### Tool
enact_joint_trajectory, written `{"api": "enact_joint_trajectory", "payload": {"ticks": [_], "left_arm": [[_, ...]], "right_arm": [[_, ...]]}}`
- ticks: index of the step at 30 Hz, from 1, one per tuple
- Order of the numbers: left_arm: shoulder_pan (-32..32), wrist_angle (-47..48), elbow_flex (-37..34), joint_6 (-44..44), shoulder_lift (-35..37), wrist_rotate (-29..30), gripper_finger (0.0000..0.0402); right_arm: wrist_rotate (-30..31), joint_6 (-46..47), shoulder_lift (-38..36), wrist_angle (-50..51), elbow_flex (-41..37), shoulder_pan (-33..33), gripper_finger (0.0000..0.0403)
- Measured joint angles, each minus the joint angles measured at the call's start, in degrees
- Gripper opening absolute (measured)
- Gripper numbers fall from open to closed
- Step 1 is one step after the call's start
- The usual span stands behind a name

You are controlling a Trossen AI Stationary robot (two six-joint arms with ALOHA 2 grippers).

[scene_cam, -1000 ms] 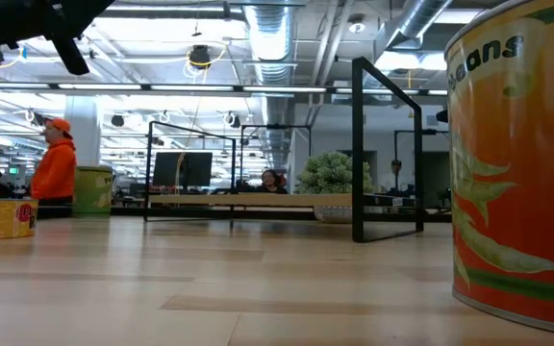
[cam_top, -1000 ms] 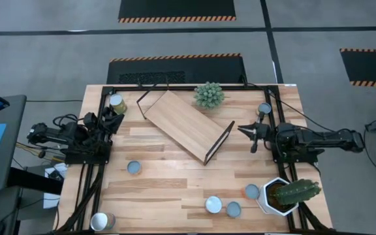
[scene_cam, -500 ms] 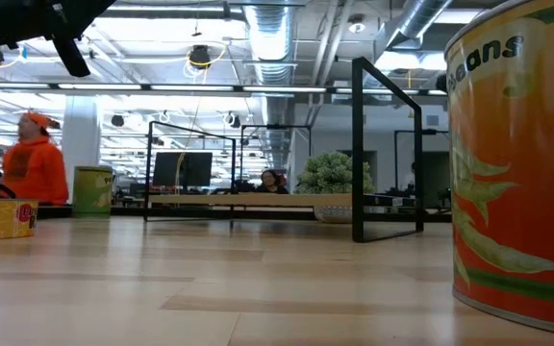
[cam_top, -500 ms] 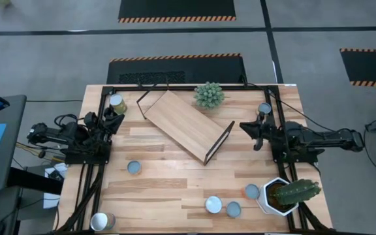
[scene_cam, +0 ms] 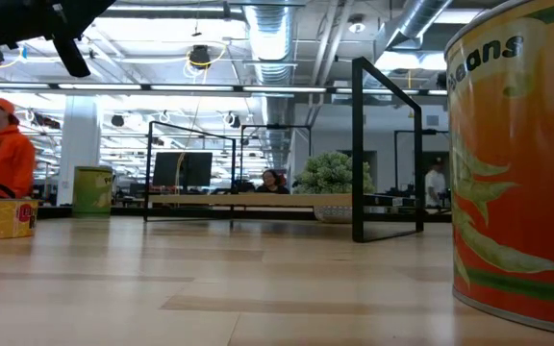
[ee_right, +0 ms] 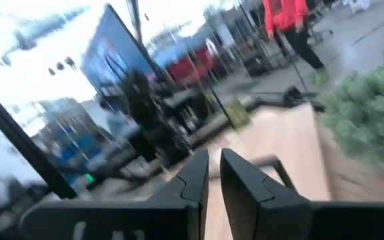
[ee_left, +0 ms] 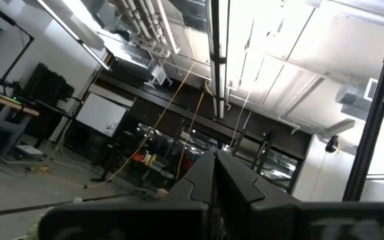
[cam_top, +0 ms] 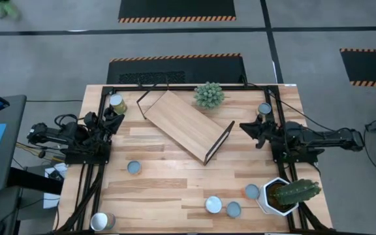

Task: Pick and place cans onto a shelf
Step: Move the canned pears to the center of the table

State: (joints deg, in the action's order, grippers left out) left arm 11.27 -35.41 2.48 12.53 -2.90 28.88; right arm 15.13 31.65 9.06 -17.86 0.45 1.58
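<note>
The shelf, a light wooden board with black frame ends, lies slantwise at the table's far middle; it also shows in the low view. Cans stand on the table: one at the far left, one at the far right, one left of centre, three near the front, and one at the front left corner. An orange-labelled can fills the low view's right. My left gripper is shut and empty beside the far-left can. My right gripper, fingers nearly together, is empty right of the shelf.
A round green plant stands at the far edge behind the shelf. A white pot with a cactus stands at the front right. Black frame rails run along the table's left and right sides. People move in the room beyond.
My right gripper has shifted a little toward the table's far edge, staying clear of the shelf. The cans and the shelf have stayed where they were.
</note>
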Motion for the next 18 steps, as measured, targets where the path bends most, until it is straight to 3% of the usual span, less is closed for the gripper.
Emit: {"api": "enact_joint_trajectory", "payload": {"ticks": [3,6,9,12,15,18], "left_arm": [[0.0,-1.6,0.0,2.7,0.0,0.8,0.0001],[0.0,-7.0,0.0,3.1,0.0,2.1,0.0001],[0.0,-11.3,0.0,0.6,0.0,3.2,0.0001],[0.0,-13.8,0.0,-1.0,-0.1,3.3,0.0001],[0.0,-14.2,1.6,-3.7,-1.1,4.0,0.0001],[0.0,-11.2,6.0,-9.6,-3.0,5.8,0.0001]], "right_arm": [[-0.6,-1.6,0.0,-12.7,0.0,0.2,0.0067],[-4.7,-9.8,0.0,-27.7,1.5,0.2,0.0067],[-9.0,-19.3,-0.1,-35.9,5.6,0.0,0.0067],[-9.2,-26.6,0.2,-31.5,12.0,-0.1,0.0067],[-7.8,-31.4,2.9,-19.2,20.8,0.1,0.0067],[1.0,-34.9,5.9,0.5,30.9,0.1,0.0067]]}}
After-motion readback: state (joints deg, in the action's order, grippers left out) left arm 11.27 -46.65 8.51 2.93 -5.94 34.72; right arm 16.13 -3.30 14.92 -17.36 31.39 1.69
